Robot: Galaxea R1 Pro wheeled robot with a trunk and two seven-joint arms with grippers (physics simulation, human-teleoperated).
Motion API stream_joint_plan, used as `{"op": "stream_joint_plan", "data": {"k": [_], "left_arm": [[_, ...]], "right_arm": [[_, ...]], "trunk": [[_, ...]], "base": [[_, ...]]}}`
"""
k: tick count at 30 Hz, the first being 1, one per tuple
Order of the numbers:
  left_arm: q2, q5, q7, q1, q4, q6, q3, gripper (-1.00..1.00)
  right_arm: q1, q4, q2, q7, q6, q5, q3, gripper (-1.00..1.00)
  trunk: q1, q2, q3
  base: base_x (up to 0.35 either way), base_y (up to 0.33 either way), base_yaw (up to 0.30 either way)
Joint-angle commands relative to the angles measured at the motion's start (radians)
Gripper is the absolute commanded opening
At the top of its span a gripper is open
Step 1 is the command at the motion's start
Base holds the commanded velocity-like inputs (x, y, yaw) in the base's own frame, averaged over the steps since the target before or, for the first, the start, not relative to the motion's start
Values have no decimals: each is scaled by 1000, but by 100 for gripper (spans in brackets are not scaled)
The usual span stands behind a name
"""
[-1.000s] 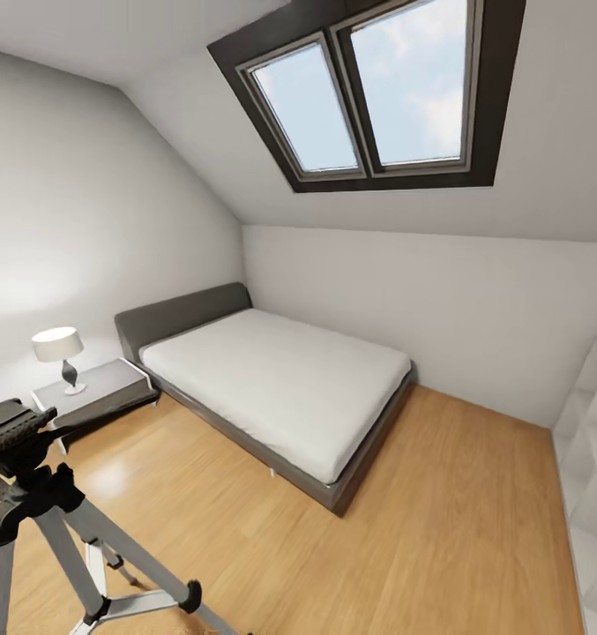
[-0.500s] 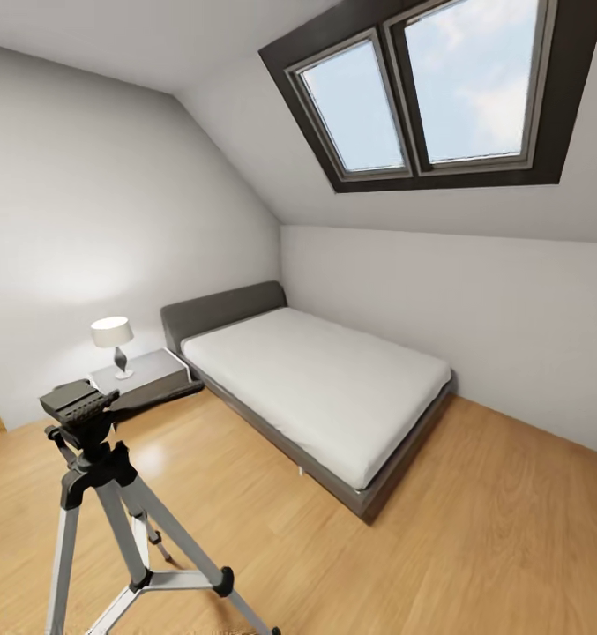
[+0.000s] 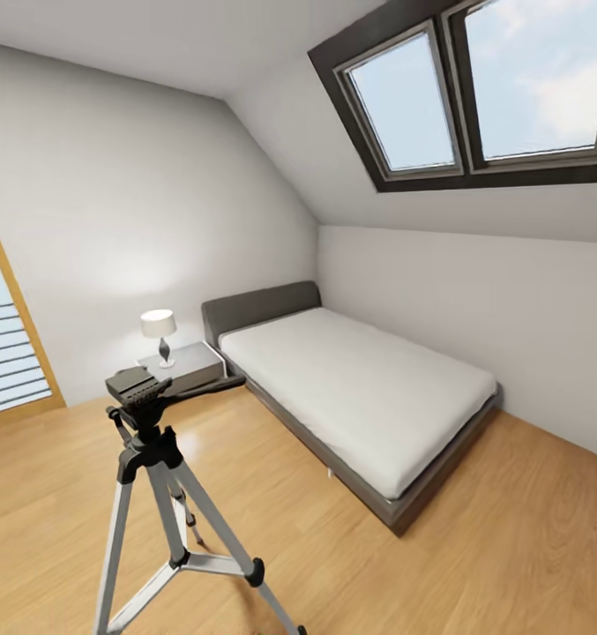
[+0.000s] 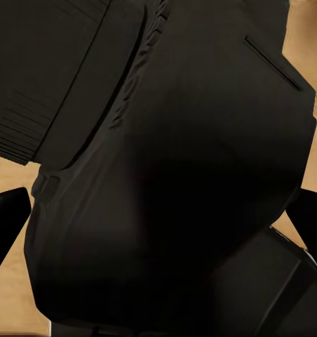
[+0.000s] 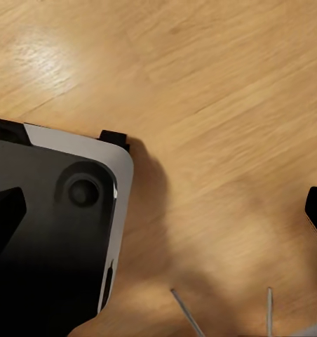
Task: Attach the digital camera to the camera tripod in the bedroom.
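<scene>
The camera tripod (image 3: pixel 161 494) stands on the light wood floor (image 3: pixel 351 547) at about seven o'clock in the head view, upright, three silver legs spread, its black head (image 3: pixel 136 386) bare on top and the long pan handle (image 3: pixel 212 385) reaching toward the bed. In the left wrist view a chunky black body sits right up against the lens between the two dark fingertips (image 4: pixel 5 226) of the left claw (image 4: pixel 158 225); it is most likely the digital camera (image 4: pixel 172 168), held in the claw, though no red button shows there to confirm it.

Over the last second the whole head view has swung leftward: the tripod has slid from the picture's lower left edge inward toward its middle, and a wood-framed tall window (image 3: pixel 3 353) has come in at nine o'clock. That is the camera turning, not the tripod moving. It suggests the robot is squaring up to the tripod, with the mounting itself not yet begun.

Beyond the tripod, a nightstand (image 3: pixel 185 363) with a small white lamp (image 3: pixel 160 333) stands beside the grey bed (image 3: pixel 360 388); a dark-framed skylight (image 3: pixel 474 88) is at one o'clock.

The right claw (image 5: pixel 162 210) hangs wide apart and empty over the floor, beside part of the robot's base (image 5: pixel 53 239).

No brand, label or writing can be read anywhere.
</scene>
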Motion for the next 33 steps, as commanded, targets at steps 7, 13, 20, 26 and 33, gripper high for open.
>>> {"op": "stream_joint_plan", "data": {"k": [7, 13, 20, 26, 33], "left_arm": [[-1, 9, 2, 0, 1, -1, -7, -100], [-1, 8, 2, 0, 1, -2, -7, -100], [-2, 7, 2, 0, 1, -1, -8, -100], [-2, 5, 2, 0, 1, -1, -8, -100], [-2, 6, 2, 0, 1, -1, -8, -100]], "right_arm": [[-1, 3, 0, 1, -6, 4, 7, 100], [-1, 4, 0, 1, -6, 4, 7, 100], [-1, 3, 0, 1, -6, 4, 7, 100], [-1, 4, 1, 1, -5, 4, 6, 100], [-1, 3, 1, 1, -6, 4, 7, 100]], "trunk": [[0, -1, 0], [0, -1, 0], [0, -1, 0], [0, -1, 0], [0, -1, 0]], "base": [[0, 0, 283], [10, -1, 283], [161, -117, 283], [227, -181, 283], [234, -190, 283]]}}
